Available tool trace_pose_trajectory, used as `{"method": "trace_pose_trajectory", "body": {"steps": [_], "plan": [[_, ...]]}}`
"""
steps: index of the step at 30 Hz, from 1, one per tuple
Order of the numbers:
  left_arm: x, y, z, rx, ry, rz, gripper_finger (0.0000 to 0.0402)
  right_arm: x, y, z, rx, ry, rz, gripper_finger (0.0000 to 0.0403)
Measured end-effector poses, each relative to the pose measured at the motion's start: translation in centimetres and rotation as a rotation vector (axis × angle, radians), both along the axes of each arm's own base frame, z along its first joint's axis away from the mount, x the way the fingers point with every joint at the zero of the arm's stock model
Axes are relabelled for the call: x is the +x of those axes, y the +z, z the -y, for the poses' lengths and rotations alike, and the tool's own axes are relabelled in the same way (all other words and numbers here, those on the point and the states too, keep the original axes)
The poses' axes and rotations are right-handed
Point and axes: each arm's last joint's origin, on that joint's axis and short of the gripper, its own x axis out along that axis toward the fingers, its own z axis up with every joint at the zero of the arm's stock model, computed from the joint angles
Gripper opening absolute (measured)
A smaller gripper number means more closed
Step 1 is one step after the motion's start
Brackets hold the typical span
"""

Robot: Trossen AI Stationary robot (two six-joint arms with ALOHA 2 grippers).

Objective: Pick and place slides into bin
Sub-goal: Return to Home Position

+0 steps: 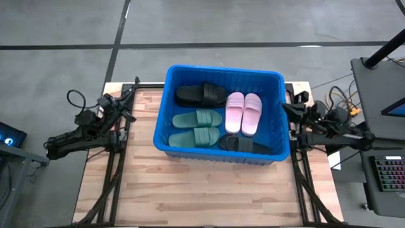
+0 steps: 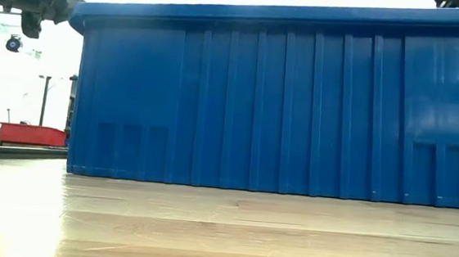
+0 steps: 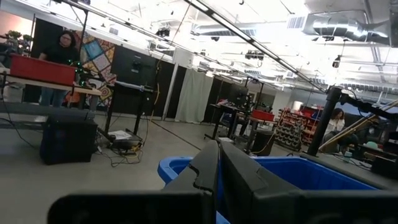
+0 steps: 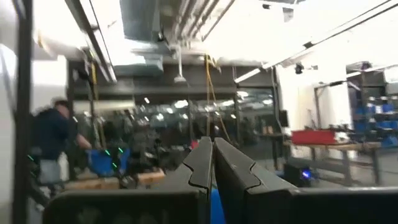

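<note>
The blue bin [image 1: 166, 136] stands on the far half of the wooden table and fills the low view [image 2: 280, 108]. Inside it lie the slides: one black slide [image 1: 200, 95] at the far left, a pink pair [image 1: 243, 112], a dark green pair [image 1: 197, 127] and another black slide [image 1: 247, 144] at the near right. My left gripper [image 3: 219, 163] is shut and empty, drawn back by the bin's left wall [image 1: 128, 106]. My right gripper [image 4: 212, 159] is shut and empty, drawn back by the bin's right wall [image 1: 288, 109].
Bare wooden tabletop [image 1: 202, 196] lies between the bin and the near edge. Dark frame rails [image 1: 114, 171] run along both table sides. A desk with a keyboard [image 1: 386, 174] stands off to the right. People [image 3: 59, 56] are in the room beyond.
</note>
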Motion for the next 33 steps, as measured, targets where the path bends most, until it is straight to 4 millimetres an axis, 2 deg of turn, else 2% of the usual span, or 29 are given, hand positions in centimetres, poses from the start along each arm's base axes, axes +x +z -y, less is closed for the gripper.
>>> {"method": "trace_pose_trajectory", "body": {"steps": [3,7,12,17,19,23,33], "plan": [[0.1,-0.1,0.0,-0.001,0.0,-0.005,0.0002,-0.9,-1.2,-0.1,0.017,0.049,0.049,0.0008],[0.1,-0.3,0.0,-0.003,0.0,-0.012,0.0002,-0.1,-2.3,-0.4,0.029,0.158,-0.012,0.0008],[0.2,-0.3,0.0,-0.002,0.0,-0.01,0.0002,0.8,-3.6,-0.4,0.075,0.179,-0.037,0.0008],[0.2,-0.4,0.0,-0.003,0.001,-0.013,0.0002,0.6,-4.3,-0.5,-0.022,0.223,0.23,0.0008],[0.2,-0.3,0.0,-0.004,0.002,-0.011,0.0002,0.8,-5.2,-0.6,-0.041,0.23,0.255,0.0008],[0.2,-0.3,0.0,-0.004,0.004,-0.01,0.0002,1.4,-6.9,-0.5,-0.007,0.241,0.214,0.0008],[0.2,-0.4,0.0,-0.005,0.006,-0.011,0.0002,2.2,-8.1,-0.5,0.047,0.258,0.093,0.0009]]}}
